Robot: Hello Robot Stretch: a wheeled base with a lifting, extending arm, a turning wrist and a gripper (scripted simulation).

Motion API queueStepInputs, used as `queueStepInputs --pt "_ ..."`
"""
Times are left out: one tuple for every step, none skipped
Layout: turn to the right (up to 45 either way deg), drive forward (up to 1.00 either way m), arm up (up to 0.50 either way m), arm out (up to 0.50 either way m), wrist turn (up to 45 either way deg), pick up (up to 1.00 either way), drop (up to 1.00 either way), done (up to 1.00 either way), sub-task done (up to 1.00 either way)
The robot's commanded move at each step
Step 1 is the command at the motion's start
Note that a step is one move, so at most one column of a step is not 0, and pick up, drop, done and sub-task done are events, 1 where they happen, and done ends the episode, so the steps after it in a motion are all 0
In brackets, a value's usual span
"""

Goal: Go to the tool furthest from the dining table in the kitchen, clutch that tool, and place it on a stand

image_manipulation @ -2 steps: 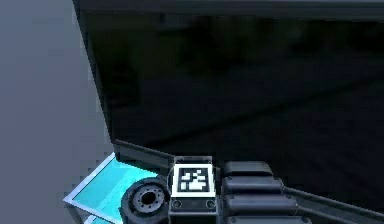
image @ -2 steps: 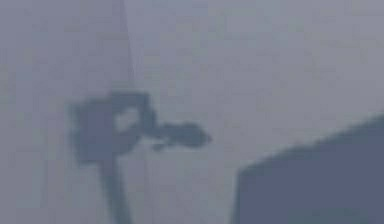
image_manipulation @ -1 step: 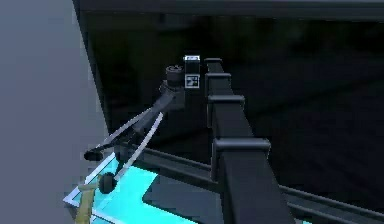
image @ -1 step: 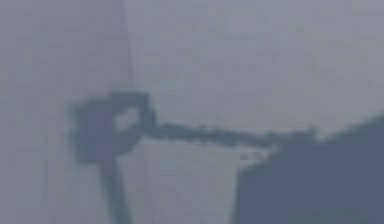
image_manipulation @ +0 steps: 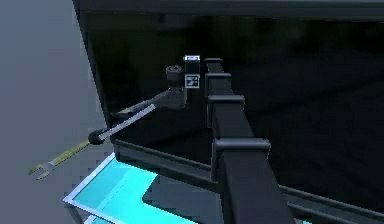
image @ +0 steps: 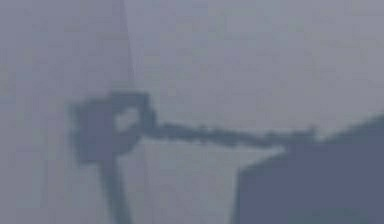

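In the arm side view the dark square-section arm [image_manipulation: 235, 150] rises from the bottom edge, past a large black flat screen in a dark frame [image_manipulation: 300, 90], to two small white squares with black marks [image_manipulation: 192, 72]. Left of them the dark two-fingered gripper [image_manipulation: 100, 135] reaches down and to the left with its thin fingers [image_manipulation: 135, 113]. It holds a slim yellowish-grey metal wrench with a forked end [image_manipulation: 60, 157]. The wrench hangs tilted at the fingertips, clear of every surface, with its forked end lowest, against the plain grey wall [image_manipulation: 35, 80]. It is just up and left of the near corner of a low glass-sided stand with a bright cyan top [image_manipulation: 110, 190]. The forward view shows the same grey wall [image: 250, 60] and an unidentifiable dark blue-grey mass [image: 320, 180] at its lower right
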Motion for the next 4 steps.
queueStepInputs --pt "0.0 0.00 0.00 0.00 45.0 0.00 0.00 0.00 0.00" --pt "0.0 0.00 0.00 0.00 45.0 0.00 0.00 0.00 0.00" --pt "0.0 0.00 0.00 0.00 45.0 0.00 0.00 0.00 0.00" --pt "0.0 0.00 0.00 0.00 0.0 0.00 1.00 0.00 0.00"
